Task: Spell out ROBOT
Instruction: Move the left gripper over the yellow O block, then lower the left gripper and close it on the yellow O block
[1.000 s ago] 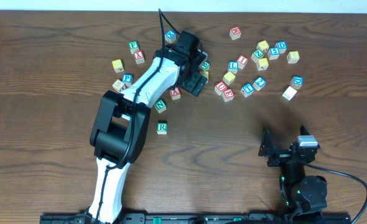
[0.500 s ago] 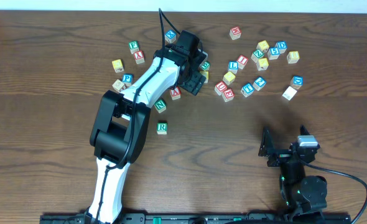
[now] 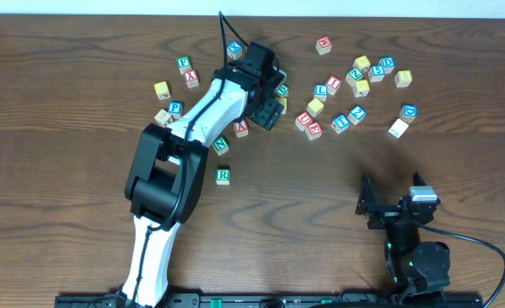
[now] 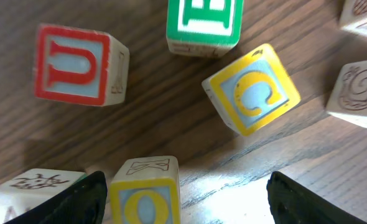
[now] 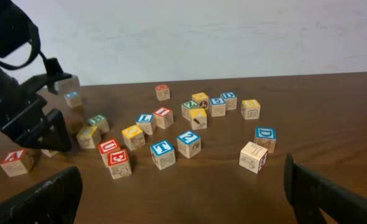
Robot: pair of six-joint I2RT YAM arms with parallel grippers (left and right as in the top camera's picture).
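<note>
My left gripper (image 3: 274,104) (image 4: 183,202) is down among the cubes at the back centre, its jaws open. A yellow O cube (image 4: 145,193) stands between them against the left finger (image 4: 78,199), with a wide gap to the right finger (image 4: 301,202). Beyond it lie a yellow C cube (image 4: 252,90), a red U cube (image 4: 78,65) and a green-lettered cube (image 4: 202,22) whose letter is cut off. The green R cube (image 3: 223,175) sits alone, nearer the front. The blue T cube (image 3: 340,122) (image 5: 163,152) is in the right cluster. My right gripper (image 3: 394,204) (image 5: 183,205) rests open and empty at the front right.
A green N cube (image 3: 221,145) and a red A cube (image 3: 241,128) lie beside the left arm. Several more cubes are scattered at the back left (image 3: 184,62) and back right (image 3: 387,62). The left arm (image 3: 193,128) stretches diagonally over the table.
</note>
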